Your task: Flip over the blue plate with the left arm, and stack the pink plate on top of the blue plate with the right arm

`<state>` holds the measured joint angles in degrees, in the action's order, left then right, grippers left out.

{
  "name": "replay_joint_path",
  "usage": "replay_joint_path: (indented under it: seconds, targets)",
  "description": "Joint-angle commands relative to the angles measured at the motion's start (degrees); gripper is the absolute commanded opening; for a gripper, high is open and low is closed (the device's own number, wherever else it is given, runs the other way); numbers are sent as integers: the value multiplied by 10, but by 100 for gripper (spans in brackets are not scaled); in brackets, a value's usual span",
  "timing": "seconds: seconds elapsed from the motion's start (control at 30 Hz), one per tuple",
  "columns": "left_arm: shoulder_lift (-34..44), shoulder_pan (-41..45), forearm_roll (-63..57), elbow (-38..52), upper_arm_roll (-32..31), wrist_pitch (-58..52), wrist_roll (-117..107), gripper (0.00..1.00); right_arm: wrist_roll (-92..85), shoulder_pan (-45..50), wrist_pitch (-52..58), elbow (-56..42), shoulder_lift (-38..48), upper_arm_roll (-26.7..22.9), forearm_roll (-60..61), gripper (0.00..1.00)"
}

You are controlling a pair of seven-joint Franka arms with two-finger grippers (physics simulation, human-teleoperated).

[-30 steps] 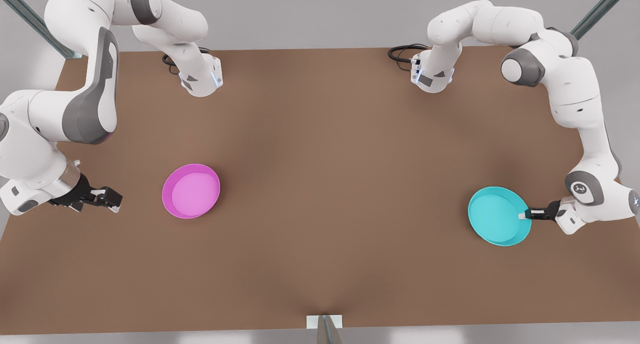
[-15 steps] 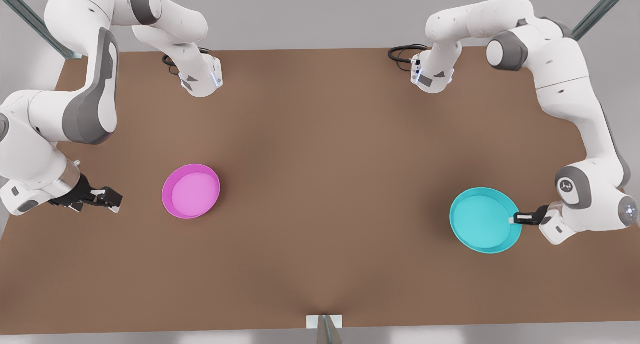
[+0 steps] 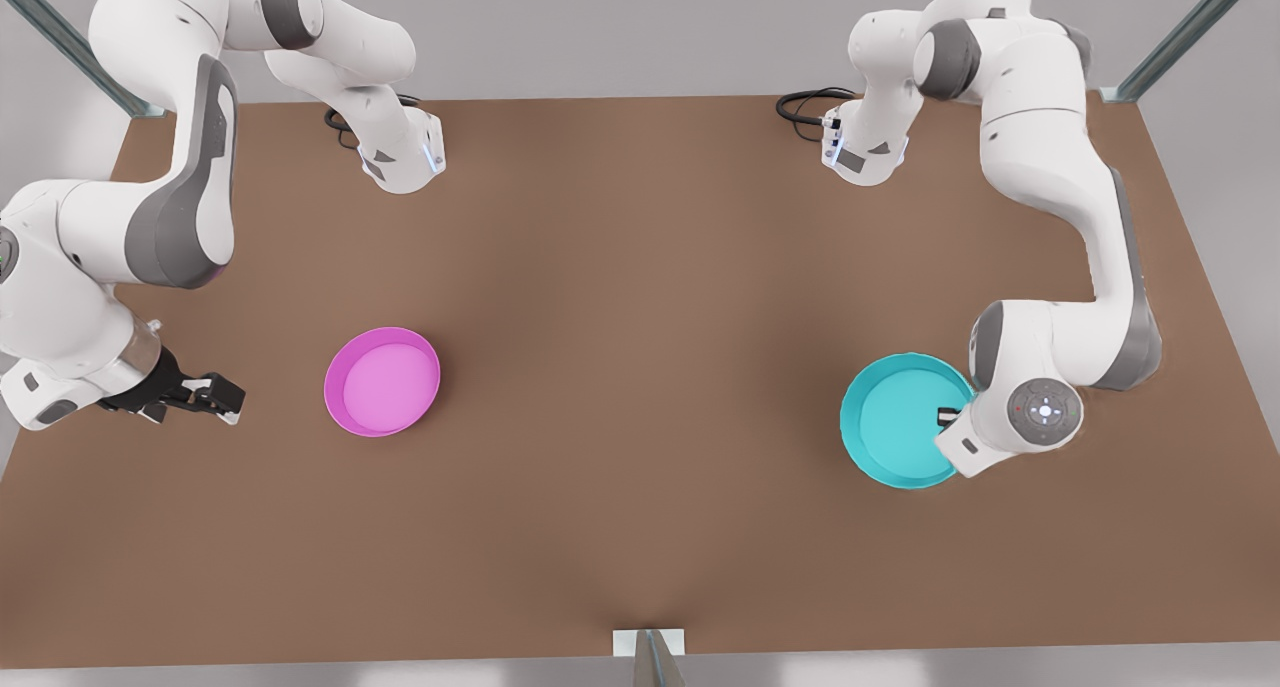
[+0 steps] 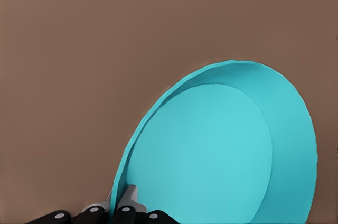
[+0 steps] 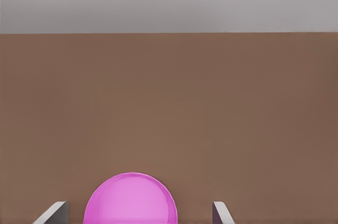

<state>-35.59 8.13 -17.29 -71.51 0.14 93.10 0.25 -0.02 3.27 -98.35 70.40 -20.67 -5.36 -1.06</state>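
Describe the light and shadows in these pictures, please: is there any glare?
Front view: soft, even light, no glare; faint dark patches on the table, one beside the blue plate held by the left claw. Left wrist view: the plate's wall is shaded darker than its floor. Right wrist view: flat light on the pink plate, between the right claw's fingertips.

Even diffuse light, soft faint shadows on table (image 3: 640, 367), no glare.

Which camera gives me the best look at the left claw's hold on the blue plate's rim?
The left wrist view: the left claw is shut on the rim of the blue plate, one finger on each side. In the front view the wrist covers most of that claw at the plate's edge. The right wrist view faces the pink plate.
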Motion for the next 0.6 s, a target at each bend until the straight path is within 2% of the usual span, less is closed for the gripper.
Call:
replay_joint_path:
  seconds: [0.0, 0.23, 0.47, 0.57]
  targets:
    - [1, 2, -37, 0, 0, -2, -2, 21, 0, 0, 0, 0, 0, 0, 0, 100]
    - [4, 138, -173, -6, -1, -50, -88, 21, 0, 0, 0, 0, -1, 0, 0, 100]
    - [-14, 247, -226, -6, -1, -9, -185, 21, 0, 0, -7, 1, 0, 0, 0, 100]
    - [-27, 298, -296, -6, -1, -9, -206, 21, -1, 0, -7, 1, 0, 0, 0, 100]
